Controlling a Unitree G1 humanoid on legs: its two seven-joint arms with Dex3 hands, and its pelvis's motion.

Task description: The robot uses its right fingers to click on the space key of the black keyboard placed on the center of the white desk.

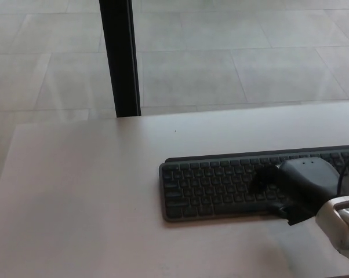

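— What do you see, going from left to right?

— You see a black post [121, 58] standing behind the white bench [82, 191]. Then the black keyboard [221, 184] lies on the bench, toward the right side.

— And the robot's right hand [290, 188]?

— It rests over the keyboard's right part, low by the front keys. It is only partly open.

Single head view looks down, fairly close, at the desk [76, 191]; right side apparently cropped.
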